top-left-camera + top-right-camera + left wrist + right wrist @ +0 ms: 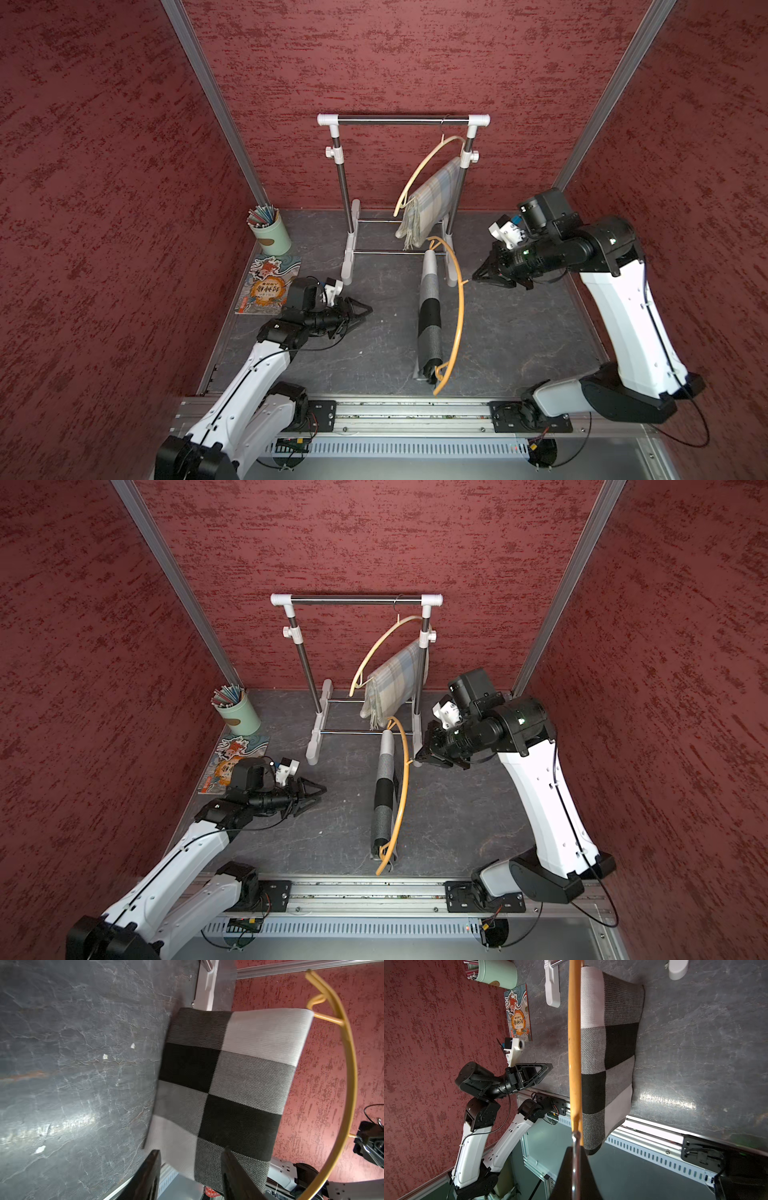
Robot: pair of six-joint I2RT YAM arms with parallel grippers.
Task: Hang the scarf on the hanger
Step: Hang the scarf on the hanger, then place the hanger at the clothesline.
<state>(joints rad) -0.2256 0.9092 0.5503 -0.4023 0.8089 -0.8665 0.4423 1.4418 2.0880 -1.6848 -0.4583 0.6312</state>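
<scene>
Mid-table, before the white-jointed steel rack [401, 121]: checked grey, black and white knitted scarf [430, 316] draped over curved orange hanger [459, 307], wire hook pinched in closed right gripper [476, 279]. Left gripper [365, 311] spread, empty, well clear of cloth. Risk of scarf sliding off with any tilt or swing toward that rack.

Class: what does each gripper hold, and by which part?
Right gripper holds the orange hanger by its metal hook; the left gripper is open, holding nothing.
</scene>
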